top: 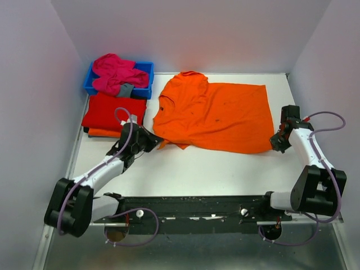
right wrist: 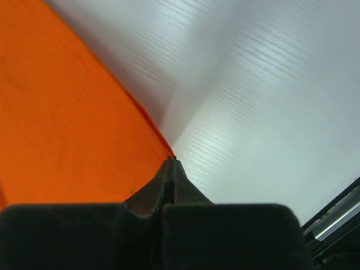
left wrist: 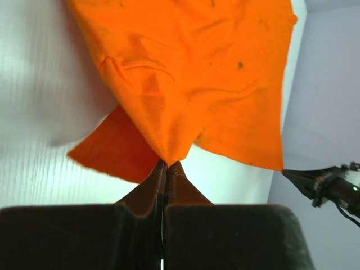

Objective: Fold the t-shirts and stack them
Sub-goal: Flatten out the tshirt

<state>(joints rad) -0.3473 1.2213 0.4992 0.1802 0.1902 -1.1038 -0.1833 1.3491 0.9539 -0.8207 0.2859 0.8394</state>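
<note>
An orange t-shirt (top: 219, 115) lies spread across the middle of the white table, its neck end to the left. My left gripper (top: 152, 140) is shut on its near left edge. In the left wrist view the cloth (left wrist: 185, 73) rises in a peak into the closed tips (left wrist: 167, 163). My right gripper (top: 277, 142) is shut on the shirt's near right corner. In the right wrist view the orange corner (right wrist: 67, 124) ends in the closed tips (right wrist: 171, 160). A folded red t-shirt (top: 114, 111) lies on a folded orange one (top: 104, 133) at the left. Magenta-pink shirts (top: 115, 72) are heaped in the bin.
A blue plastic bin (top: 147, 68) stands at the back left, with a small grey cloth piece (top: 126, 89) at its front. Grey walls close the left, back and right. A black rail (top: 197, 205) runs along the near edge between the arm bases.
</note>
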